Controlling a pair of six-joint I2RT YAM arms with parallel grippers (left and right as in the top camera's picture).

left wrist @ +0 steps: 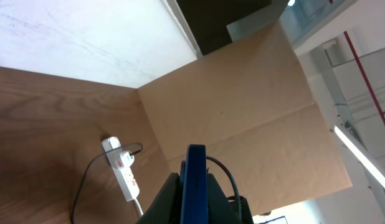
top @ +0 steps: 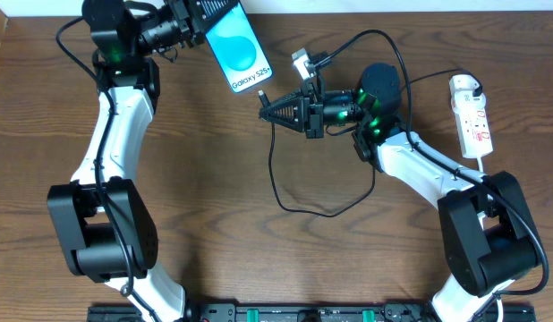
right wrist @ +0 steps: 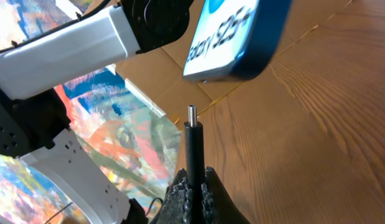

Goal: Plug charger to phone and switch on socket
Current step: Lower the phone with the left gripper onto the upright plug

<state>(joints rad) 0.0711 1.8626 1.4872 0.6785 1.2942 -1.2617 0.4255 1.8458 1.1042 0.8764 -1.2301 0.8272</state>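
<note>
- The left gripper (top: 198,20) is clamping the phone (top: 237,50), which is showing its blue screen.
- The right gripper (right wrist: 194,190) is pinching the charger (right wrist: 192,146), its tip pointing near the phone's edge but not touching.
- The socket (top: 471,114) is lying far right.

The left arm (top: 106,152) and right arm (top: 420,165) share one build: white shell links between bulky black cylindrical joints; green lights (top: 370,121) glow near each wrist; thin black cables (top: 63,43) loop alongside; the right fingers (right wrist: 174,202) are black, ribbed inside

Your workspace: a dark wood-grain table (top: 214,206).
Beyond it you see brown cardboard (left wrist: 242,112), a white wall (left wrist: 74,37) and a strip light (left wrist: 361,154).
</note>
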